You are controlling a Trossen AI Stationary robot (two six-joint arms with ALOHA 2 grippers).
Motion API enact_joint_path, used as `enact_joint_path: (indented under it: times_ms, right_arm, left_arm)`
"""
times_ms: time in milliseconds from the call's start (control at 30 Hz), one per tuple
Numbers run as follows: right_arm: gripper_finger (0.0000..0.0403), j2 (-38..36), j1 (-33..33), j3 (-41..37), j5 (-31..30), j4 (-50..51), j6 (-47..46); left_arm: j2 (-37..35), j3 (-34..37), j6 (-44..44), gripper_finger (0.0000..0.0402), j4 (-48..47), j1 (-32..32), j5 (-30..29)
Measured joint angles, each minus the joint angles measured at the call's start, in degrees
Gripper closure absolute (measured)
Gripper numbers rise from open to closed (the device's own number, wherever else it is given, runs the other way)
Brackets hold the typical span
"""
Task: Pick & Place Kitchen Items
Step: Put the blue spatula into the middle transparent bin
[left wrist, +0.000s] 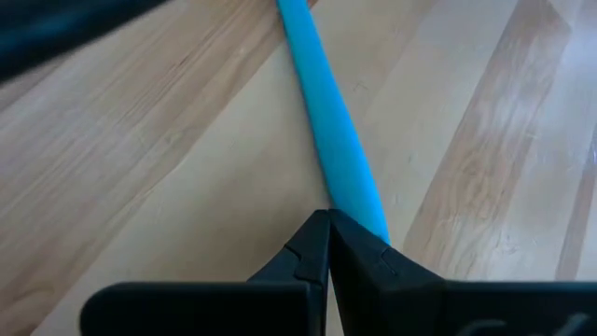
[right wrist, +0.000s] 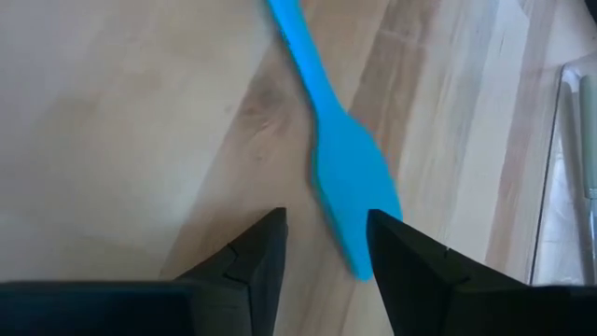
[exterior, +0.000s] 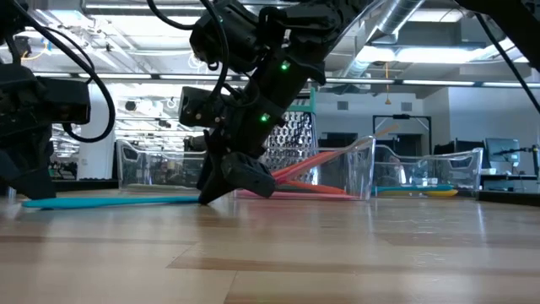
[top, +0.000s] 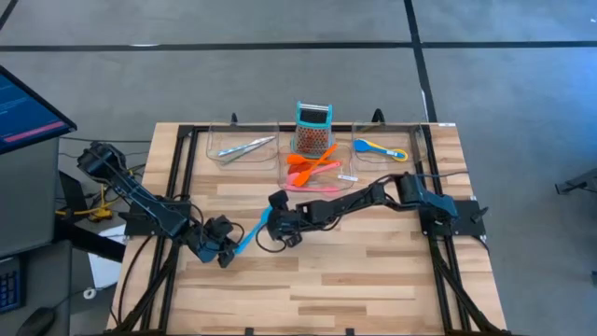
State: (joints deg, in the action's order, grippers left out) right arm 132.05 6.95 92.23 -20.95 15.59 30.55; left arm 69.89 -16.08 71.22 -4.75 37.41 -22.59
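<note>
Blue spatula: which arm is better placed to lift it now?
Probably right. The right gripper is open at the blue spatula, whose blade lies partly between its fingers. The left gripper is shut beside the handle, touching without holding.

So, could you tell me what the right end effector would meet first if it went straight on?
Probably the blue spatula: its blade lies just ahead of the open right end effector, slightly off-centre.

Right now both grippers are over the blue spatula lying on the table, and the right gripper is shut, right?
Not quite: the right gripper is open, as the right wrist view shows. Both it and the left gripper are indeed over the blue spatula lying on the table.
</note>
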Motion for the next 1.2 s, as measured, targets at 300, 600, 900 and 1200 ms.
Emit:
enact_joint_path:
  times_ms: [300,600,900,1200]
  right_arm:
    - [0.026,0.2,-1.1,0.0,0.6,-1.7,0.0]
    - [0.0259,0.2,-0.7,0.1,0.3,-0.6,0.0]
    - [0.0262,0.2,-0.6,0.1,0.4,-0.6,0.0]
    - [0.0257,0.2,-0.6,0.1,0.4,-0.7,0.0]
  left_arm:
    - [0.0,0.0,-0.5,0.04,0.0,0.0,-0.5]
    - [-0.2,0.0,-2.0,0.04,0.2,0.0,-1.4]
    - [-0.2,0.0,-3.9,0.04,0.7,0.0,-1.6]
    - [-5.8,-0.1,-10.8,0.04,1.3,0.0,-2.8]
